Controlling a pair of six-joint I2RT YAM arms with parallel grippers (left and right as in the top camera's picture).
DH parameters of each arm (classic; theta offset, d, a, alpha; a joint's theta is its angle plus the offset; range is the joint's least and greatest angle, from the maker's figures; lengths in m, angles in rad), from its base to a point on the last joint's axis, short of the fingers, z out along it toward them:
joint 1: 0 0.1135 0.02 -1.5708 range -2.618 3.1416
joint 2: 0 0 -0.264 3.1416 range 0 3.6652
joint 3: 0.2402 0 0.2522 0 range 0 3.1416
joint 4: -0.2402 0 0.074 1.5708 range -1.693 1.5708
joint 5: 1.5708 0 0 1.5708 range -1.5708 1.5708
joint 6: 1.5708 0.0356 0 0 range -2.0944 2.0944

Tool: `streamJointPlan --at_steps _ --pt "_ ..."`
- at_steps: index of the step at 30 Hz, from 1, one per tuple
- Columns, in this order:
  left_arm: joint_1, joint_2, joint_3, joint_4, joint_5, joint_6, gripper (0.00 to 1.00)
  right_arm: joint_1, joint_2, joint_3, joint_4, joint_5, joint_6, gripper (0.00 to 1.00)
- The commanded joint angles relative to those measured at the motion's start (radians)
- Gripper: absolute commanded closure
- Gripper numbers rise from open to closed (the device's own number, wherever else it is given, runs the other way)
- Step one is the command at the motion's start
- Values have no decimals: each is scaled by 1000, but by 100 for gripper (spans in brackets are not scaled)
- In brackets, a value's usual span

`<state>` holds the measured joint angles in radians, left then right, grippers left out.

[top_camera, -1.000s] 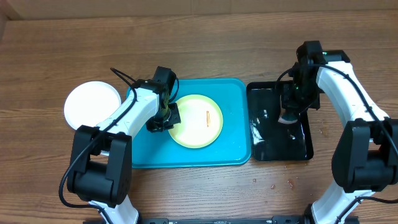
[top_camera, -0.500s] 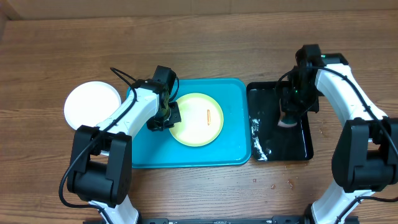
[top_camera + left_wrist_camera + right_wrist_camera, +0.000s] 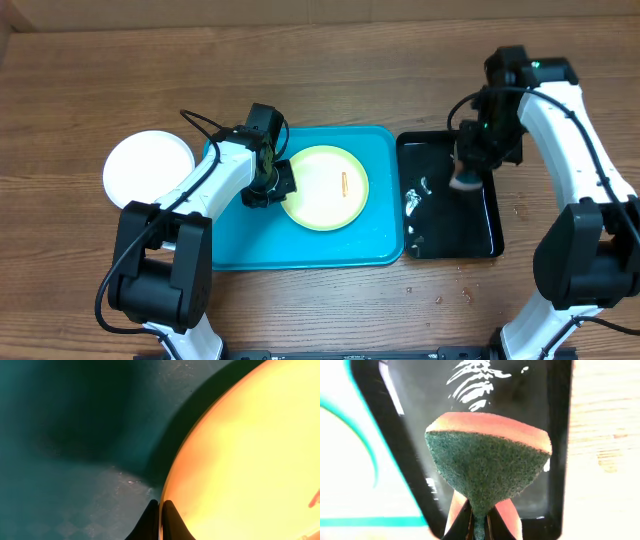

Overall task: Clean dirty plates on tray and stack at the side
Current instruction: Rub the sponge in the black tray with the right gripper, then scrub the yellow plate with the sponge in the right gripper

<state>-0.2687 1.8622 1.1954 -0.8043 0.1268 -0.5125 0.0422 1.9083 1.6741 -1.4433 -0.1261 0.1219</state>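
The yellow-green plate [image 3: 325,190] with an orange smear lies on the turquoise tray [image 3: 380,240]. My left gripper [image 3: 272,180] is shut on its left rim; the left wrist view shows the rim [image 3: 172,477] pinched between the fingertips [image 3: 161,522]. The white plate [image 3: 147,165] sits on the table left of the tray. The pale mint-blue plate is not in view. My right gripper [image 3: 468,165] is shut on a green and orange sponge [image 3: 487,462] and holds it above the black tray [image 3: 485,235].
The glossy black tray holds water with white light reflections [image 3: 412,205] along its left side. Small droplets [image 3: 450,293] lie on the wooden table in front of it.
My left gripper has slid the yellow-green plate a little to the right on the tray. My right gripper has risen and moved back slightly with the sponge.
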Motion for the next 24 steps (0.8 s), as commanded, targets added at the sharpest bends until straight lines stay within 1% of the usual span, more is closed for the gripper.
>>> streamJointPlan --at_steps 1,7,10,11,14,16,19,22,24 --pt "-7 15 -9 8 30 11 96 19 -25 51 -5 -97 6 96" --pt "-7 15 -9 10 31 1 96 122 -25 51 30 -131 10 96" --pt "-7 15 -9 10 31 -12 96 198 -25 48 84 -162 12 96" --pt "-7 15 -9 10 31 -12 95 227 -25 48 106 -167 21 96" --pt "-8 15 -9 10 31 -12 96 314 -23 48 167 -162 58 96" --pt "-12 15 -9 10 31 -12 96 364 -16 48 197 -148 69 96" --pt "-21 15 -9 9 31 -11 96 433 6 48 212 -72 123 96" --pt "-32 15 -9 9 30 -11 96 484 46 48 217 3 176 96" --pt "-36 15 -9 10 27 -11 96 507 77 48 230 14 193 96"
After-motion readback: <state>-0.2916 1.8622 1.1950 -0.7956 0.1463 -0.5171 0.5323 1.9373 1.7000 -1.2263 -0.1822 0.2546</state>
